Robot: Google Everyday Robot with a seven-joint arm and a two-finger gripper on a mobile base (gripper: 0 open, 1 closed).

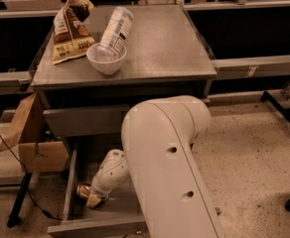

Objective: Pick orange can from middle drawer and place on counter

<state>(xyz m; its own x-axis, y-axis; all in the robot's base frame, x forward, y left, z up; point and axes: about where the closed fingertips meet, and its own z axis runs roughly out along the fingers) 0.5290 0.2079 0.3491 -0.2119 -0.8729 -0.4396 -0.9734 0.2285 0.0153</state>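
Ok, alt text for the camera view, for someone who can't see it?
The robot's white arm reaches down into the open middle drawer, its hand at the orange can lying near the drawer's left wall. On the counter above sit a white bowl, a plastic bottle leaning with its end in it and a brown snack bag.

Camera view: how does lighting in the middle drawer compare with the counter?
Camera view: counter evenly lit, with mild sheen; middle drawer darker, shaded under the counter and arm; orange can shows a small glint beside the end effector, which sits low in the drawer.
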